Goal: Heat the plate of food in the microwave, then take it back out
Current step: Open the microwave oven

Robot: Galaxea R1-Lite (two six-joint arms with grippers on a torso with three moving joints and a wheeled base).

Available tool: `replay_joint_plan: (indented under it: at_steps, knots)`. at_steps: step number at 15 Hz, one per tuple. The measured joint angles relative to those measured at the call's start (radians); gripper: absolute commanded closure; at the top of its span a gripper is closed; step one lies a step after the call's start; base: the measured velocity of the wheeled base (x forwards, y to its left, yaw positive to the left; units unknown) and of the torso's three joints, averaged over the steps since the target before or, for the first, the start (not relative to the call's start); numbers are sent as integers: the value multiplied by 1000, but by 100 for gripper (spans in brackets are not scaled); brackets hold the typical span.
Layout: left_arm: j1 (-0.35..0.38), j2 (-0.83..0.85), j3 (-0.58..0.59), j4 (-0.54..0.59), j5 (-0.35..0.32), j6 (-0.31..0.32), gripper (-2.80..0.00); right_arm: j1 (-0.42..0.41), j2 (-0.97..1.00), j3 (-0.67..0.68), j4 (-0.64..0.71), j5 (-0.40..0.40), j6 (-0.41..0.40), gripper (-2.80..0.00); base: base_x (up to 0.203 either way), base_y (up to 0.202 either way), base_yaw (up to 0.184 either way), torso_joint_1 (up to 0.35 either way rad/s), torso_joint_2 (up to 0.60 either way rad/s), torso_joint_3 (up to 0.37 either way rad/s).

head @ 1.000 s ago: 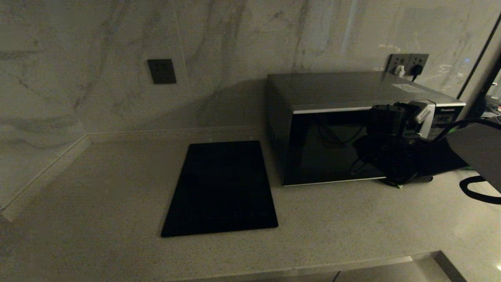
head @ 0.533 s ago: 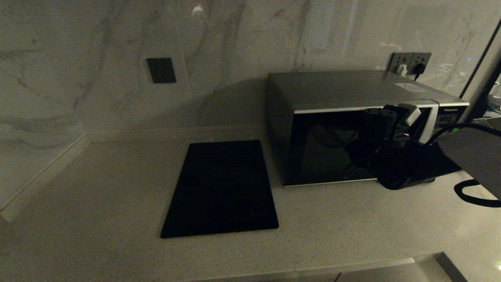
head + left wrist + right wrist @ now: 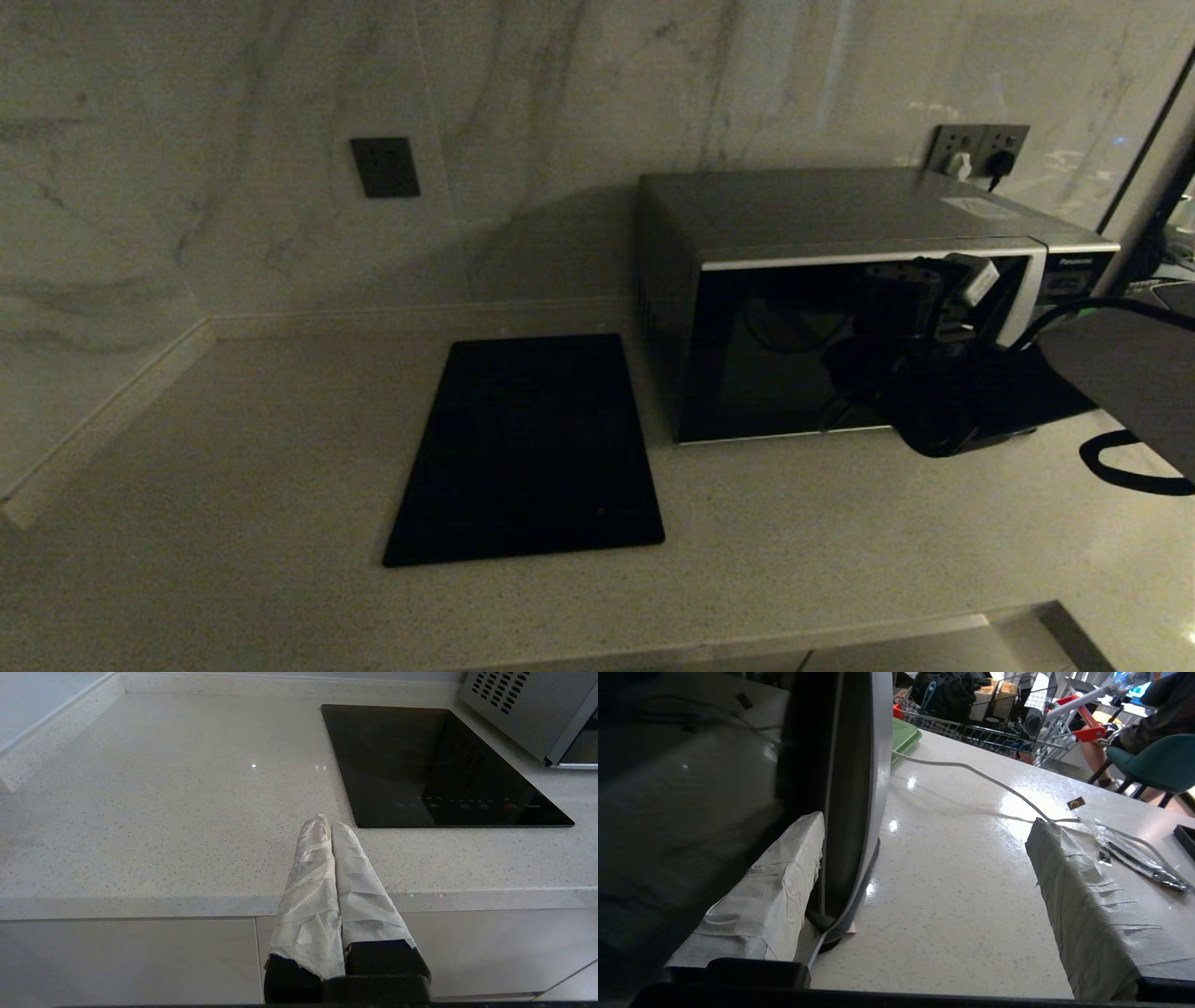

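The silver-grey microwave stands at the right of the counter, its dark glass door facing me. My right gripper is up against the door's right side, by the curved silver strip. In the right wrist view this gripper is open wide. The strip stands between its fingers, close to one taped finger, while the other finger is far off over bare counter. My left gripper is shut and empty, over the counter's front edge. The plate of food is out of view.
A flat black rectangular panel lies on the counter left of the microwave. Wall sockets with plugs sit behind the oven. To its right lie a white cable, a green board and a plastic packet.
My right gripper has shifted left along the microwave's front, away from the button panel, so the silver strip now shows beside it. The left arm has not visibly moved.
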Motion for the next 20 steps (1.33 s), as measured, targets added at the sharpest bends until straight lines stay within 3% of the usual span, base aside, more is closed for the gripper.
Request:
replay_joint_plan:
  at_steps: [9, 20]
  knots:
    - [0, 0, 0, 0, 0, 1, 0, -60, -13, 58, -8, 1, 1, -280, 0, 0, 0, 0, 0, 0]
    - [0, 0, 0, 0, 0, 0, 0, -75, -31, 124, -20, 1, 0, -280, 0, 0, 0, 0, 0, 0]
